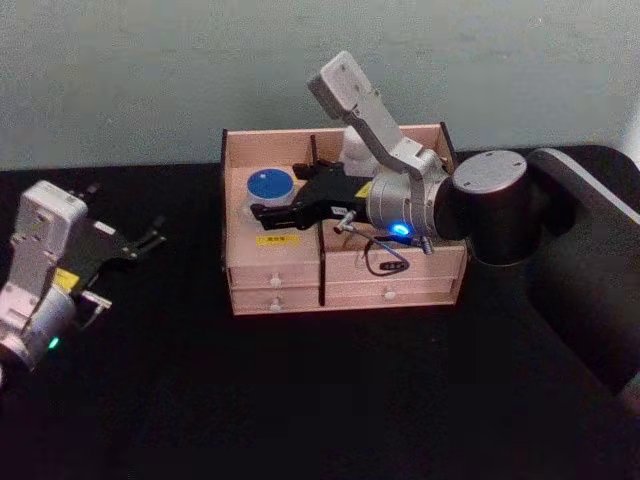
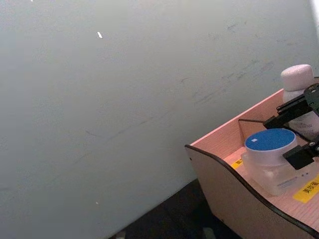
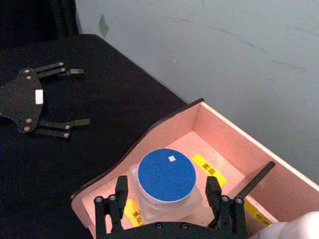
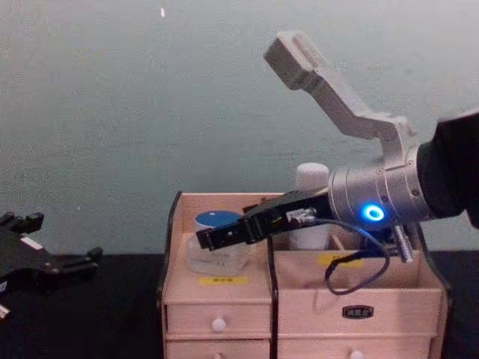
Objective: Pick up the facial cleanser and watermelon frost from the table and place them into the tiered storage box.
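Nearest, at about eight o'clock on the black table (image 1: 300,400), the left gripper (image 1: 150,238) rests with its jaws spread and holding nothing, apparently parked out of the way so the other arm has the box to itself. Farther back, near twelve o'clock, the tiered storage box (image 1: 340,285) stands against the wall. The right gripper (image 3: 164,191) reaches over its left-hand compartment, jaws released and standing either side of the blue-lidded jar (image 3: 166,174), which sits upright on the compartment floor. I judge the jar is one task item already delivered. Behind, in the rear right compartment, a white-capped bottle (image 4: 312,206) stands upright.
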Controlling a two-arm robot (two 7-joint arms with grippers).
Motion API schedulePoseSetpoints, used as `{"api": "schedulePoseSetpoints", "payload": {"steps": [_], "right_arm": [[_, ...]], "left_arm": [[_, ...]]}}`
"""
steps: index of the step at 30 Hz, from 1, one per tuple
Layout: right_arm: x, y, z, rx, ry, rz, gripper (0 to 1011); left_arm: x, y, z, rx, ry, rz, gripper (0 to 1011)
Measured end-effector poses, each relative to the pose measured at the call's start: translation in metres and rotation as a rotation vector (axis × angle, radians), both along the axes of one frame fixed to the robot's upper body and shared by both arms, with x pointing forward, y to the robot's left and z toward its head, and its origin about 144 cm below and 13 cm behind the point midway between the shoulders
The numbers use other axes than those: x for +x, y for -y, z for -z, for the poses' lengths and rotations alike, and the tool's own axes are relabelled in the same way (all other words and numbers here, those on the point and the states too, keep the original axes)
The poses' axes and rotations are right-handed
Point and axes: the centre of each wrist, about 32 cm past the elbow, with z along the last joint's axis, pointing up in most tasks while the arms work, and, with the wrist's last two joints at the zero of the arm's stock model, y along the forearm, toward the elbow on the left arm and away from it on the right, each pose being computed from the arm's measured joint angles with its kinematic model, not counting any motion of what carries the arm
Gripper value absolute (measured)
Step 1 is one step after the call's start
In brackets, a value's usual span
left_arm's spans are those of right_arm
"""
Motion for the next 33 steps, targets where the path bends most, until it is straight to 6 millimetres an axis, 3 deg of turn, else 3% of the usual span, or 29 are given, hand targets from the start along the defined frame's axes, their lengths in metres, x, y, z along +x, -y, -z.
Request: {"api": "schedulePoseSetpoints", "payload": {"steps": [11,20,26,33], "right_arm": [[-0.001,0.001,-0.001,0.013,0.008,-0.006,1000],[-0.015,0.012,-0.013,0.08,0.085,-0.018,1000],[-0.034,0.03,-0.018,0.15,0.157,-0.024,1000],[-0.069,0.061,-0.004,0.22,0.24,0.034,1000]], "left_arm": [[0.0,0.0,0.0,0.0,0.0,0.0,1001],[0.0,0.0,0.0,0.0,0.0,0.0,1001],[0.0,0.0,0.0,0.0,0.0,0.0,1001],[0.0,0.0,0.0,0.0,0.0,0.0,1001]]}}
